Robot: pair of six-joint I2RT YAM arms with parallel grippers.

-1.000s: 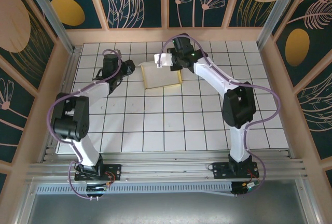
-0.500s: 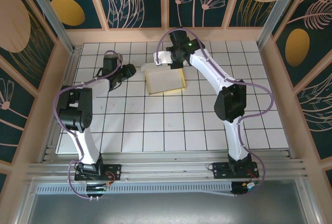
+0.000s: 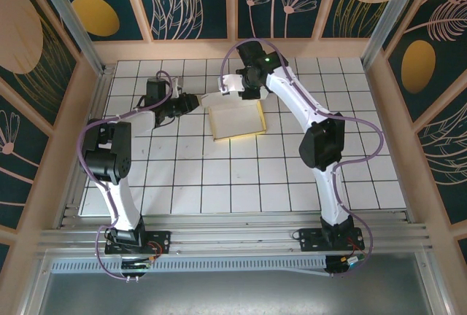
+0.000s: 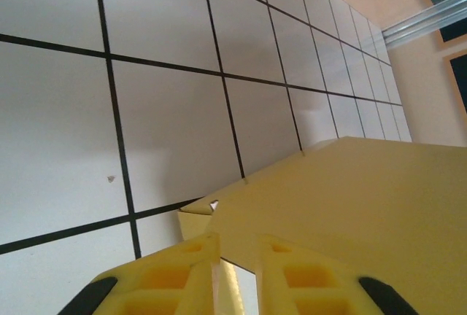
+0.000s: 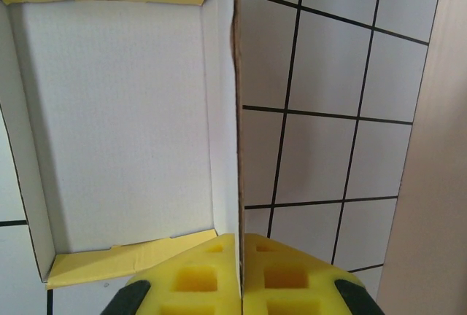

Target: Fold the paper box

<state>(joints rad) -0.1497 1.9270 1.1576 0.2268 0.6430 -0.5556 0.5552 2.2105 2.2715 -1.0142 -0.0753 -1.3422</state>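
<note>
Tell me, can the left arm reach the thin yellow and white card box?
Probably yes. The left gripper is right at the card box's left side, nothing between; the right gripper pinches the far wall.

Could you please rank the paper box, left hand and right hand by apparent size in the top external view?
Largest: the paper box. The left hand and the right hand look alike, so I won't rank them.

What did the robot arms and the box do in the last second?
The left gripper slid right, up to the left side of the paper box, fingers a little apart. The box shifted slightly toward the arms' bases and looks flatter, white inside up. The right gripper stayed pinched on one wall.
</note>
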